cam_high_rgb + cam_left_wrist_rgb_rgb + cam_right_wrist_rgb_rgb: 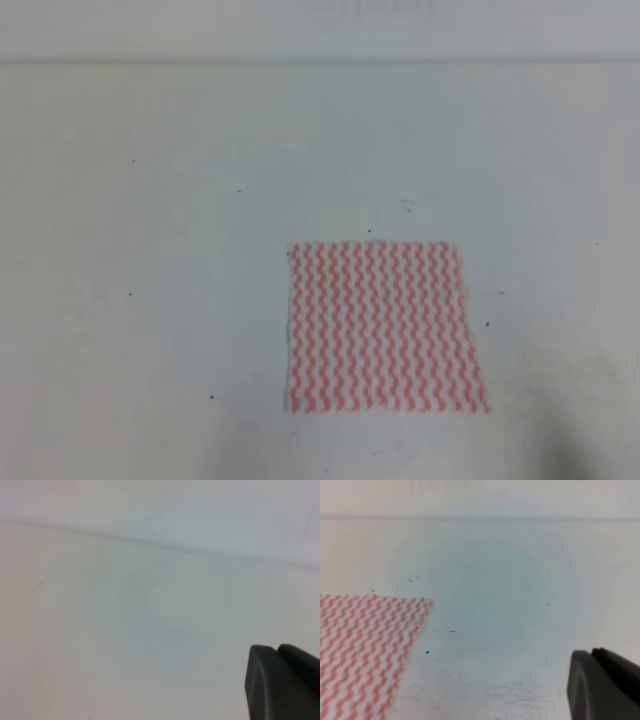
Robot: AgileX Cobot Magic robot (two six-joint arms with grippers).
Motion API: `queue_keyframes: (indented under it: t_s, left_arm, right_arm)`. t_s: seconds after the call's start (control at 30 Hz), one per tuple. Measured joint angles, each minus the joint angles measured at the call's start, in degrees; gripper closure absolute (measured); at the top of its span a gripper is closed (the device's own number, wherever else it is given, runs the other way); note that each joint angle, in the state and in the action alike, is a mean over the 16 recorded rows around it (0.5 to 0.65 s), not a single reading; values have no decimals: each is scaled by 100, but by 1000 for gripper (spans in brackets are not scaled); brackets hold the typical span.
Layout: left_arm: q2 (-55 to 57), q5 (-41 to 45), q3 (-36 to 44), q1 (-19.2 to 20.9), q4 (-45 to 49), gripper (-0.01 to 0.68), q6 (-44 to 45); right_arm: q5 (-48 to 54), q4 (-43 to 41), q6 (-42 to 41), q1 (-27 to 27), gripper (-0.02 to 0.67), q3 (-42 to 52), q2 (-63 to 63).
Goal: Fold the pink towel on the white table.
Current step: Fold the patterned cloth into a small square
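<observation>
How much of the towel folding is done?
None yet, as far as I can see. The pink towel lies spread flat on the white table, with no fold showing. Nothing is in hand: only a dark part of each gripper shows at its wrist view's edge, away from the cloth. All the folding is left.

I find the pink towel (385, 327) lying flat on the white worktop (150, 250), spread in a single near-square sheet, right of centre and toward the near edge of the high view. It is a thin cloth with pink-red and white wavy zigzag stripes running near to far. Its edges lie roughly square to the worktop; the left edge looks slightly frayed. I see no raised folds or bunching. In the right wrist view one corner of the towel (365, 645) shows at the lower left, flat against the worktop (510, 590). The worktop is plain white with scattered dark specks and faint scuffs.
</observation>
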Motion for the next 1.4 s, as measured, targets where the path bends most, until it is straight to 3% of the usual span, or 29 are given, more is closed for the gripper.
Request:
queue_keyframes:
  t_s: [0.37, 0.9, 1.13, 1.4]
  left_arm:
    - [0, -977, 0, 0, -133, 675, -179]
    - [0, -806, 0, 0, -144, 675, -1004]
    - [11, -795, -9, 0, -162, 675, -1302]
    - [24, -769, -18, 0, -292, 675, -1358]
  right_arm:
    - [-11, 7, 1, 2, 667, 17, -35]
    - [-43, 73, 1, 1, 667, 9, -23]
    - [-352, 845, 8, 3, 667, 34, -58]
    - [-886, 2551, 12, 5, 667, 52, -81]
